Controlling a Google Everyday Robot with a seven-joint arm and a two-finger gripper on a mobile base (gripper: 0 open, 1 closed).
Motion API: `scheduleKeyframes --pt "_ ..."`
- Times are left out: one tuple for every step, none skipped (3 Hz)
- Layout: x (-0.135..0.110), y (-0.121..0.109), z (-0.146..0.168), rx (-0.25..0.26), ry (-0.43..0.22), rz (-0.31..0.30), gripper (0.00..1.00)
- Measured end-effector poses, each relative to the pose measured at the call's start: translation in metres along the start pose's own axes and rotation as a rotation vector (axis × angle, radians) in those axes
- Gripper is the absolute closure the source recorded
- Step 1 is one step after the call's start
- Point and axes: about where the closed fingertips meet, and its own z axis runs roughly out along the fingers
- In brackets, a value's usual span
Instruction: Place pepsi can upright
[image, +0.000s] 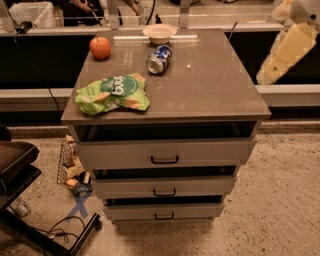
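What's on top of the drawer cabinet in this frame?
The pepsi can lying on its side, a white bowl behind it, a red apple, a green snack bag. Whatever lies under the bag is covered. The gripper hangs beyond the cabinet's right edge.

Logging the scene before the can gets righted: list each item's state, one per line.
pepsi can: lying on its side on the cabinet top.
apple: stem up, untouched.
bowl: upright at the back edge.
chip bag: lying flat, crumpled.
drawers: all three pushed in.
pincer: raised off the cabinet's right side, far from the can.

Tool (286, 50) blurry at upper-right edge
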Motion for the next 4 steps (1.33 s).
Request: scheduleKeyframes --pt "-0.012 -0.035 -0.017 0.064 -0.091 0.205 0.0" --pt "-0.016 -0.054 -0.024 0.111 -0.114 0.364 0.0" --pt "-0.017 -0.054 -0.023 0.108 -0.116 0.405 0.0" --pt "-0.017 -0.054 -0.023 0.108 -0.116 0.404 0.0"
